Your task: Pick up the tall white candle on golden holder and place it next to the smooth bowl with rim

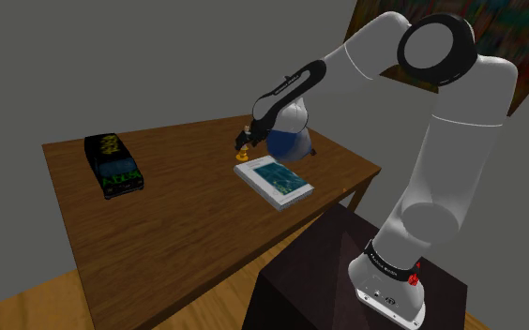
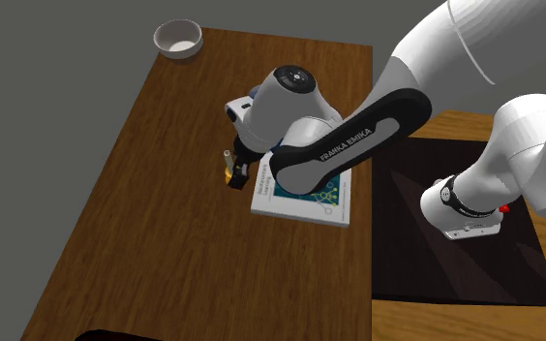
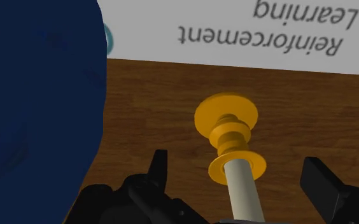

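Candle (image 3: 243,191) stands beside the book (image 3: 235,28), untouched inside the spread tool (image 3: 235,164).

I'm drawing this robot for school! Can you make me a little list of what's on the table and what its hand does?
table: brown wood
candle: white, on golden holder, beside the book
gripper: open, fingers either side of candle, not touching
book: white, blue-green picture
bowl: white, at a table corner, far from candle
black car-like thing: green marks
blue thing: close by the gripper
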